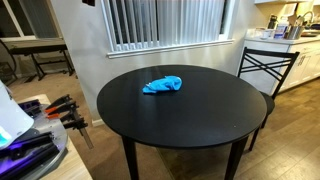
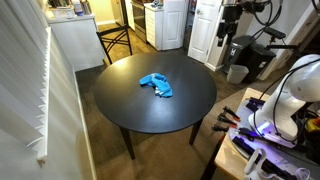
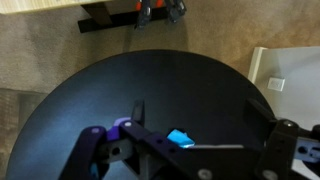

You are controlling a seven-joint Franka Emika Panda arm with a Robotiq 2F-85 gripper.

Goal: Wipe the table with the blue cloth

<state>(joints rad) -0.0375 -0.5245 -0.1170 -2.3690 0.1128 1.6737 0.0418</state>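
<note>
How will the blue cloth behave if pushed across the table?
Likely floppy: the blue cloth lies crumpled in folds, so it should bunch rather than slide as one piece. Probably light, since it is a thin, low heap. The table looks smooth, so the cloth may slip unless pressed down.

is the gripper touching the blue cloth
Apart. Both exterior views show the blue cloth alone on the table, nothing near it; in the wrist view the gripper hangs high above.

I look at a round black surface (image 1: pixel 205 115) on thin legs. One blue cloth (image 1: pixel 163 85) lies on it, all bunched up, a bit off the middle. In the wrist view it shows small and partly hidden (image 3: pixel 180 138).
</note>
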